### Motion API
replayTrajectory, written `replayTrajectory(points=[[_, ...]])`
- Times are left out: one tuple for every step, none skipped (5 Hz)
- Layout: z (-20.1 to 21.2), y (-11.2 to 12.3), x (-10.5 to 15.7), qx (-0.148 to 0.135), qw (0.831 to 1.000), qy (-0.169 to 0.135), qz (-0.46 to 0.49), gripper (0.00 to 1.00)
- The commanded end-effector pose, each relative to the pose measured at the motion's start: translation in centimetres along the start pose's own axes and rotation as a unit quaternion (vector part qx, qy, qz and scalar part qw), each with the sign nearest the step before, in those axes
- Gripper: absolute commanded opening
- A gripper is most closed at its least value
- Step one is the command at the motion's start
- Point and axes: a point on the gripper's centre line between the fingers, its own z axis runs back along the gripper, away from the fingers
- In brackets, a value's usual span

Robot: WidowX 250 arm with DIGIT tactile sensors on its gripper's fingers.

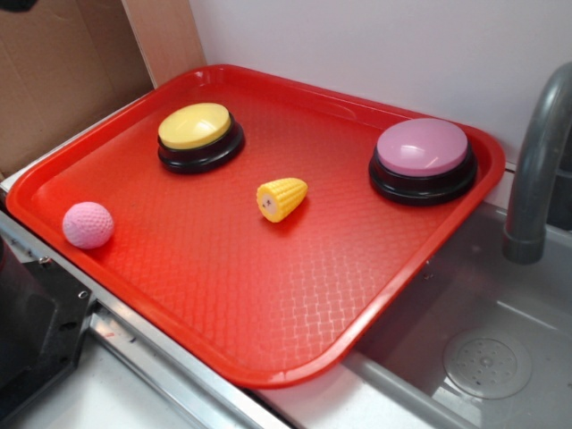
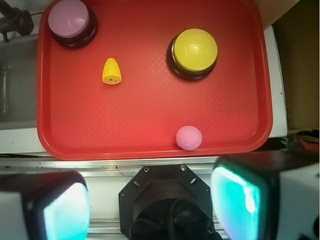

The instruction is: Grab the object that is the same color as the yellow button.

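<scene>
A small yellow toy corn piece (image 1: pixel 281 197) (image 2: pixel 112 71) lies on its side near the middle of the red tray (image 1: pixel 268 313) (image 2: pixel 150 135). The yellow button (image 1: pixel 200 136) (image 2: pixel 194 53), domed on a black base, stands at the tray's far left in the exterior view. In the wrist view my gripper (image 2: pixel 150 205) hangs high above the tray's near edge, open, its two pads (image 2: pixel 65 212) wide apart with nothing between them. The gripper does not show in the exterior view.
A pink-purple button (image 1: pixel 422 161) (image 2: pixel 71 21) stands at the tray's far right. A pink dimpled ball (image 1: pixel 88 224) (image 2: pixel 189 137) rests by the tray's near left rim. A grey sink (image 1: pixel 483 357) with a faucet (image 1: pixel 536 170) adjoins on the right. The robot's black base (image 2: pixel 165 200) lies below.
</scene>
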Motion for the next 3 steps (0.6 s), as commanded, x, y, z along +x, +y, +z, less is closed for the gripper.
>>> replayTrajectory(points=[[0.0,0.0,0.0,0.000,1.000,0.000,0.000,1.00],[-2.0,-0.9,2.1,-0.010,1.000,0.004,0.000,1.00],[-4.0,-1.8,4.0,-0.003,1.000,-0.016,0.024,1.00]])
